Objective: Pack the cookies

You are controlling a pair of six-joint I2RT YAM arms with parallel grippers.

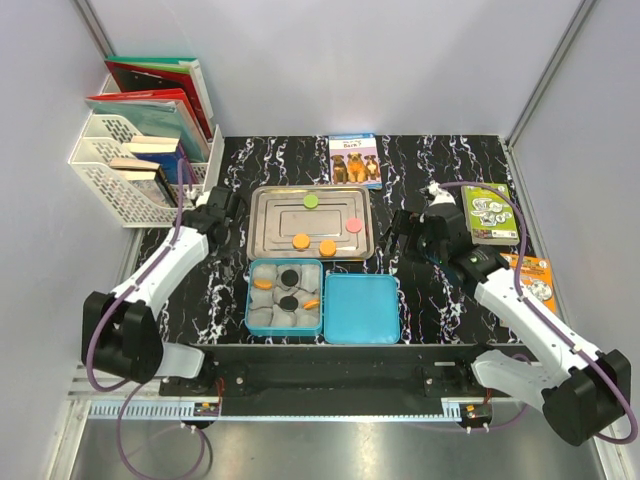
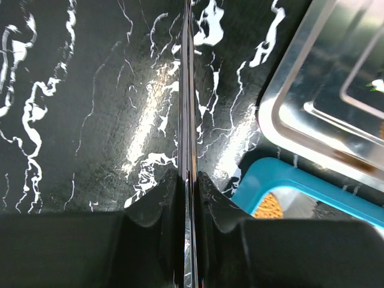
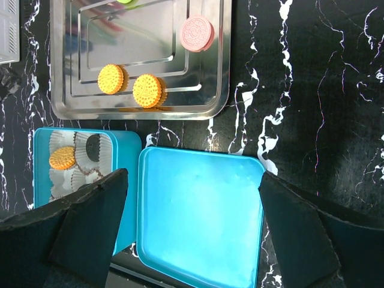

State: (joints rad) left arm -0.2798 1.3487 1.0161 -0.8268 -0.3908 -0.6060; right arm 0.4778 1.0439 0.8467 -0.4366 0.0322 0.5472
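At the upper left of the overhead view, a white file rack (image 1: 120,170) holds books. Just right of it, the left gripper (image 1: 222,208) hangs over the black marbled table (image 1: 430,300), beside the tray's left edge. In its wrist view the fingers (image 2: 162,204) are pressed in on a thin shiny strip (image 2: 187,90) seen edge-on, which runs to the top of the frame; I cannot tell what it is. At centre lies a steel tray (image 1: 262,225) carrying four of the cookies (image 1: 301,241): a green cookie (image 1: 311,201) near its upper edge, a pink cookie (image 1: 353,225) at its right, and two orange ones side by side near its lower edge. Just below the tray, a blue box (image 1: 250,305) is lined with grey paper cups (image 1: 270,318); two orange and two black cookies sit in it. Against its right side the blue lid (image 1: 362,308) lies flat. At upper centre, above the tray, rests a dog booklet (image 1: 355,160). Right of the tray the right gripper (image 1: 408,232) has its jaws spread wide with nothing between them; its wrist view looks down on the lid. At far right lie a green packet (image 1: 488,213) and an orange packet (image 1: 530,280).
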